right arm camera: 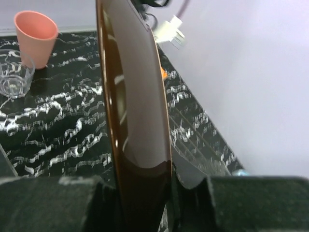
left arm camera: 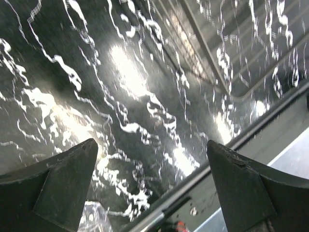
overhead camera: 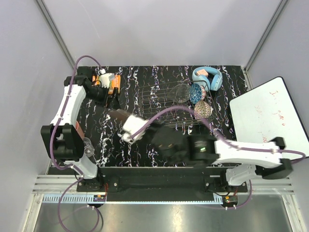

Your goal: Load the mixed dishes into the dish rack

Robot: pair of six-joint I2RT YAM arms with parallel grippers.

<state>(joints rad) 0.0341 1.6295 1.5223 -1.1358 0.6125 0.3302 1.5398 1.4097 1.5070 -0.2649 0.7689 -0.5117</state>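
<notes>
Your right fingers (right arm camera: 77, 203) clamp the glossy brown plate (right arm camera: 135, 96) upright on edge, with the dish rack (overhead camera: 169, 96) just to its right, while your left fingers (left arm camera: 63, 179) gape empty over the desk (overhead camera: 104, 140).

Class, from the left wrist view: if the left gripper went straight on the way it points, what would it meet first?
Most likely the left gripper meets bare marbled tabletop first; the dish rack sits off to the side, though depth is unclear.
</notes>
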